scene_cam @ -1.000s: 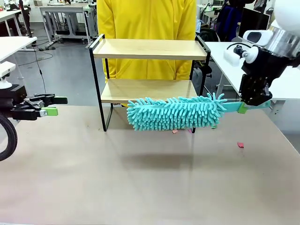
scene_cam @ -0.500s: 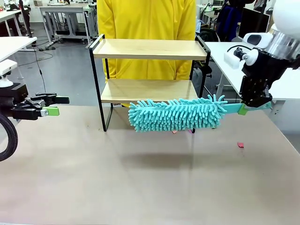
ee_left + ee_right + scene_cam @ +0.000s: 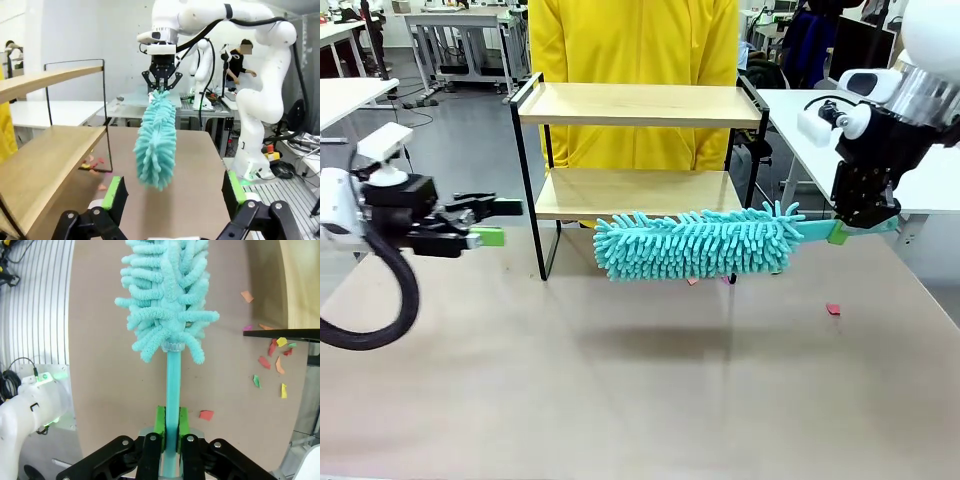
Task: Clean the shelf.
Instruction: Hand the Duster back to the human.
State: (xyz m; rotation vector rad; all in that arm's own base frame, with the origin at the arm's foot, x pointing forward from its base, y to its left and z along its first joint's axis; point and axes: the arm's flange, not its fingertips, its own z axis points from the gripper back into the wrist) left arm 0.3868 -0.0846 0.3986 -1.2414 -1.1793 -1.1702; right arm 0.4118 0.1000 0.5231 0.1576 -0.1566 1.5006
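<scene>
Turquoise and shaggy, the duster (image 3: pixel 695 243) hangs level above the brown table (image 3: pixel 640 380), just in front of the shelf's lower board and across its right front leg. Its thin handle is pinched between the green pads of the right gripper (image 3: pixel 850 228), which is clamped tight on it; the right wrist view shows the handle (image 3: pixel 172 405) running straight up from between the closed fingers. The shelf (image 3: pixel 638 150) stands at the far middle of the table, its two wooden boards bare, with a person in a yellow top (image 3: pixel 635 60) right behind it. Small scraps of coloured paper (image 3: pixel 275 360) lie on the table by the shelf's right foot. The left gripper (image 3: pixel 485 222) hovers left of the shelf with its fingers spread wide, holding nothing. No writing or label can be read anywhere.
</scene>
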